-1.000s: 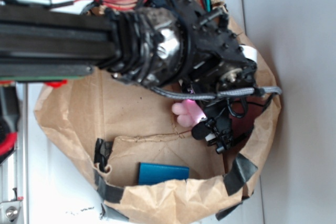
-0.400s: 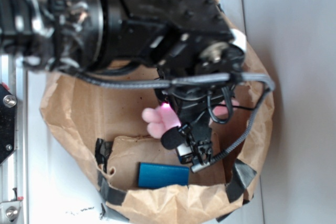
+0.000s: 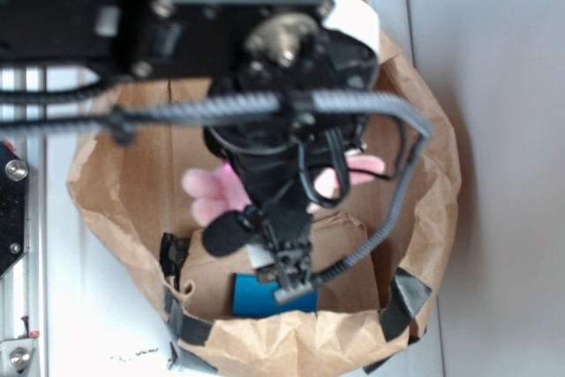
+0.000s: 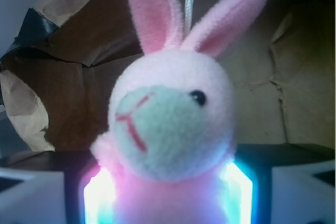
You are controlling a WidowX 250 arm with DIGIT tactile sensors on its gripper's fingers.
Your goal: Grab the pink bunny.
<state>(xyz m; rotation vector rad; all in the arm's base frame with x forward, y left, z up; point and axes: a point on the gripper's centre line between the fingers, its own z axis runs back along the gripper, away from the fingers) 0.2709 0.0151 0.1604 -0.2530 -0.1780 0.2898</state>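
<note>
Pretty cramped in here. The brown paper bag (image 3: 415,130) has its rim rolled down into a crumpled wall all the way round, patched with black tape (image 3: 408,293) at the near right and near left, and the arm fills most of the opening from the far side. The only open floor I can see is the near strip, where a loose paper flap lies, plus a bit at the left by the bag wall. Cables loop out to the right, close to the rim.

The pink bunny (image 4: 173,124) is right in the gripper (image 4: 168,192): in the wrist view its body sits pinched between the two lit pads, head and both ears sticking up past them, whitish face toward the camera, a thin loop behind the ears. So it's clamped on the bunny. In the exterior view the pink feet (image 3: 207,193) poke out to the left of the black wrist and the ears to the right, roughly mid-bag.

Count: one bunny, one blue block (image 3: 252,296) lying at the near side by the wall, partly hidden behind the cabling, one bag.
</note>
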